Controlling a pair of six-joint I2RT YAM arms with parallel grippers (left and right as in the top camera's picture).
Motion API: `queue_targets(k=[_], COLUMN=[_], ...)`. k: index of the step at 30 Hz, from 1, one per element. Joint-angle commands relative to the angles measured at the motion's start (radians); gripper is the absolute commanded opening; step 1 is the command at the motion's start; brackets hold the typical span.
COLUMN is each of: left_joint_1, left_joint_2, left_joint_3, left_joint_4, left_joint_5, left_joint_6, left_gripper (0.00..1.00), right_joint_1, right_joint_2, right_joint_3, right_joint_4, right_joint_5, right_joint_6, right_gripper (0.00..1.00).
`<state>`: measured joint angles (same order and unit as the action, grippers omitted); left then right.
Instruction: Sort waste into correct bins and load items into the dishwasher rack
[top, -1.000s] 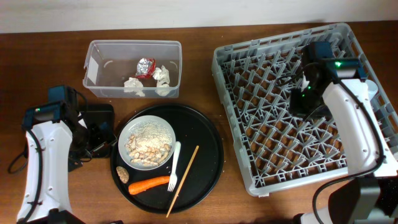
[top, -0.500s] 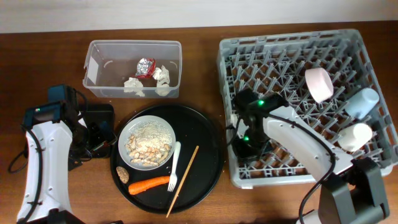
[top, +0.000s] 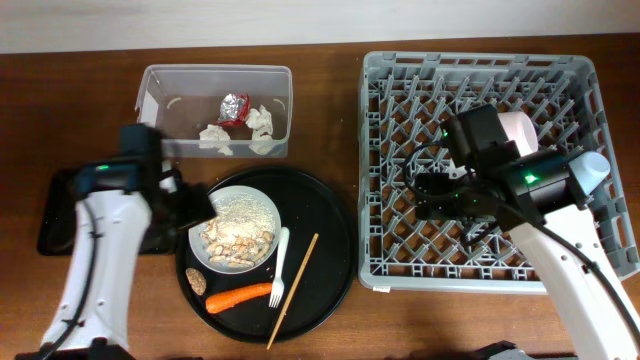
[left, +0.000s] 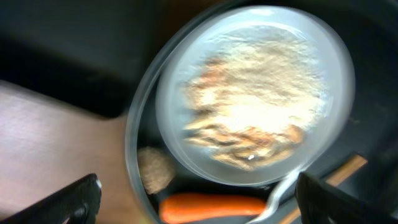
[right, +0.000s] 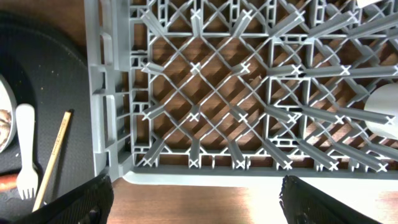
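Observation:
A white plate (top: 237, 228) of rice-like scraps sits on the round black tray (top: 330, 240), with a fork (top: 281, 265), chopstick (top: 295, 290), carrot (top: 240, 296) and brown lump (top: 197, 280) beside it. My left gripper (top: 195, 207) hovers open at the plate's left edge. Its wrist view looks down on the plate (left: 255, 93), carrot (left: 211, 207) and lump (left: 155, 169), its gripper (left: 199, 205) empty. The grey rack (top: 400, 100) holds a pink bowl (top: 515, 130) and a light blue cup (top: 590, 165). My right gripper (top: 428, 195) is open and empty over the rack (right: 199, 93), seen again (right: 199, 202) above its front edge.
The clear tub (top: 160, 100) at the back holds crumpled napkins (top: 215, 137) and a foil wrapper (top: 235, 105). The shallow black tray (top: 55, 215) lies at the far left, partly under my left arm. In the right wrist view the fork (right: 26, 149) and chopstick (right: 53, 158) lie left of the rack.
The right gripper has opened and swung back over the rack's middle. The left arm has moved right from the shallow black tray to the plate, still open.

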<state>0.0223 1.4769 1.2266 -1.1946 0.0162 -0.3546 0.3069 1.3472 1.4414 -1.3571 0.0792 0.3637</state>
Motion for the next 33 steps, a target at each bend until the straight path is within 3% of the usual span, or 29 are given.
queue_targets(k=[1, 5, 7, 9, 11, 15, 20, 25, 33], left_joint_1=[-0.207, -0.472, -0.534, -0.580, -0.607, -0.631, -0.631, -0.631, -0.631], left_joint_2=[-0.017, -0.017, -0.017, -0.017, -0.017, -0.017, -0.003, 0.144, 0.144], left_joint_3=[0.000, -0.031, -0.098, -0.219, -0.313, -0.367, -0.392, -0.392, -0.350], left_joint_4=[0.047, 0.028, 0.034, 0.105, 0.178, 0.256, 0.320, 0.339, 0.354], left_joint_5=[0.007, 0.007, 0.040, 0.172, 0.197, 0.183, 0.111, 0.179, 0.301], left_joint_6=[0.012, 0.011, -0.026, -0.026, -0.012, 0.005, 0.012, 0.013, 0.084], left_gripper=[0.99, 0.91, 0.90, 0.76, 0.76, 0.76, 0.66, 0.66, 0.68], right_joint_1=[-0.007, -0.007, -0.007, -0.007, -0.007, -0.007, -0.007, -0.007, -0.007], right_joint_2=[0.000, 0.000, 0.000, 0.000, 0.000, 0.000, 0.000, 0.000, 0.000], right_joint_3=[0.005, 0.005, 0.005, 0.005, 0.005, 0.005, 0.005, 0.005, 0.005], right_joint_4=[-0.012, -0.028, -0.028, -0.027, -0.027, -0.029, -0.042, -0.042, -0.042], right_joint_5=[0.015, 0.016, 0.015, 0.015, 0.015, 0.014, 0.015, 0.015, 0.015], right_joint_6=[0.012, 0.011, 0.012, 0.012, 0.012, 0.012, 0.012, 0.012, 0.012], right_gripper=[0.90, 0.90, 0.90, 0.90, 0.90, 0.89, 0.88, 0.87, 0.87])
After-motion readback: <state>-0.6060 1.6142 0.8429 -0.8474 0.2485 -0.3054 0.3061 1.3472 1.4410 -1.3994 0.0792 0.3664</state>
